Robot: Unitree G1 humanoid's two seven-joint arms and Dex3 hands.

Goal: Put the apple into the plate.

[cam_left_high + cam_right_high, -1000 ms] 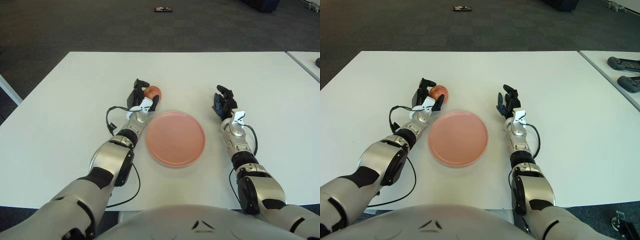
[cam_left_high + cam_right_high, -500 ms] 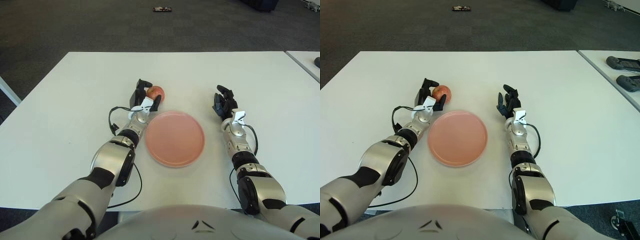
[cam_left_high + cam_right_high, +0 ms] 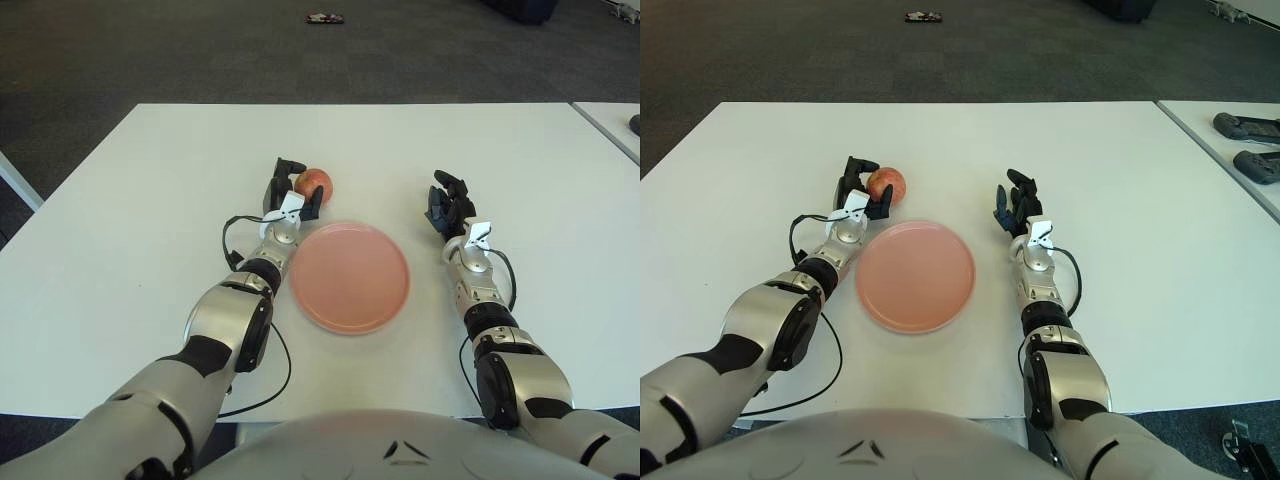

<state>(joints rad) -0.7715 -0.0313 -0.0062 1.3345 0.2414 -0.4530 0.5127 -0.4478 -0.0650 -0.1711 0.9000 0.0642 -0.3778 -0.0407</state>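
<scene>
Table [image 3: 120, 230] white, bearing one pink plate [image 3: 350, 277] and one red apple [image 3: 315, 183]. Apple just beyond plate's far-left rim, apart from it, not in plate. Left hand [image 3: 288, 194] at apple's left side, dark fingers [image 3: 311, 204] curled around fruit and touching it; lift off surface not discernible. Right hand [image 3: 448, 210] to right of plate, apart from it, fingers loosely spread, holding nothing. Nothing between apple and plate. Small dark item [image 3: 326, 18] on floor beyond table. Second table [image 3: 1225, 140] at right; right eye view alone shows two dark devices [image 3: 1246, 126] on it; left eye view only an edge.
</scene>
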